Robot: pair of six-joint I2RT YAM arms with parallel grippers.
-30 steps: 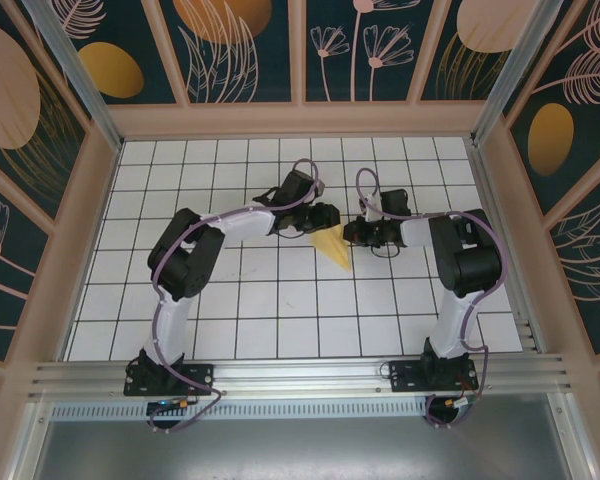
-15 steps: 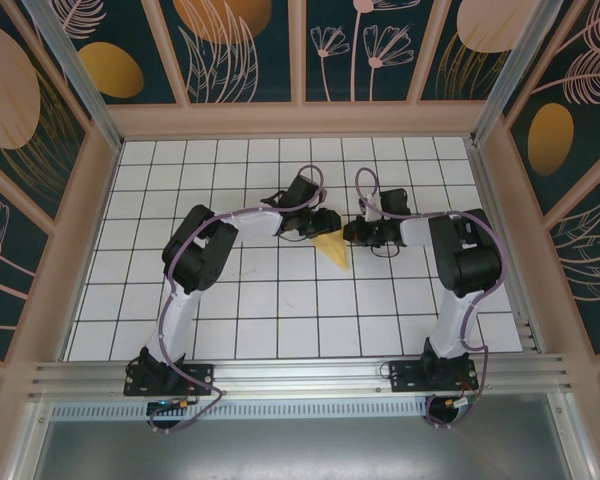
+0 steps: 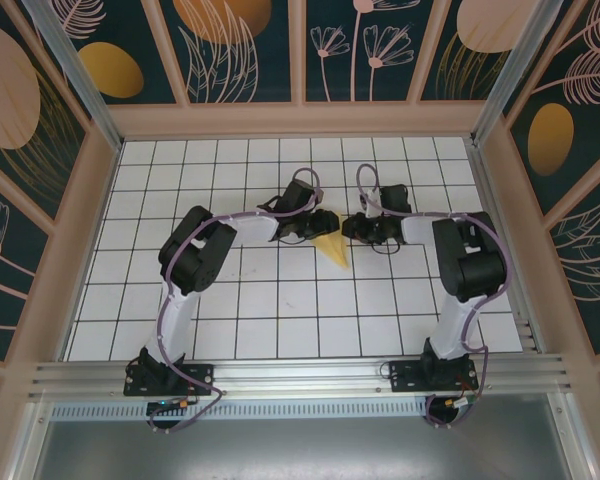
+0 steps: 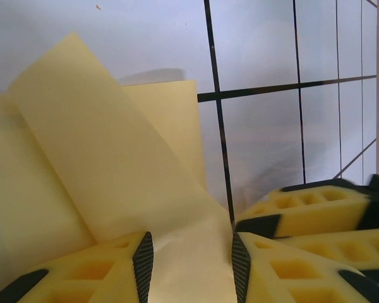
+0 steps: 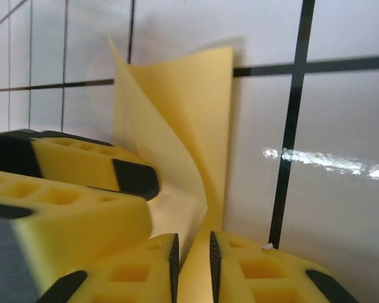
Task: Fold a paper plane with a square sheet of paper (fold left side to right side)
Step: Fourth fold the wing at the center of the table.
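The yellow-orange paper [image 3: 332, 247] lies mid-table as a partly folded pointed shape, tip toward the near edge. My left gripper [image 3: 318, 226] sits at its far left corner. In the left wrist view the jaws [image 4: 191, 262] stand open, with a raised flap of the paper [image 4: 101, 158] running between them. My right gripper [image 3: 350, 230] meets it from the right. Its jaws [image 5: 193, 265] are a narrow gap apart, with a curled edge of the paper [image 5: 183, 113] standing between the pads. Each wrist view also shows the other gripper's yellow fingers [image 4: 316, 202] [image 5: 82, 164] close by.
The white tiled table [image 3: 230, 300] has black grid lines and is walled by wooden rails [image 3: 300, 120] on three sides. Both arm bases [image 3: 170, 375] stand at the near edge.
The right jaws have parted slightly from fully shut. The left arm's elbow has swung right and its wrist has crept nearer the paper. The paper has barely shifted.
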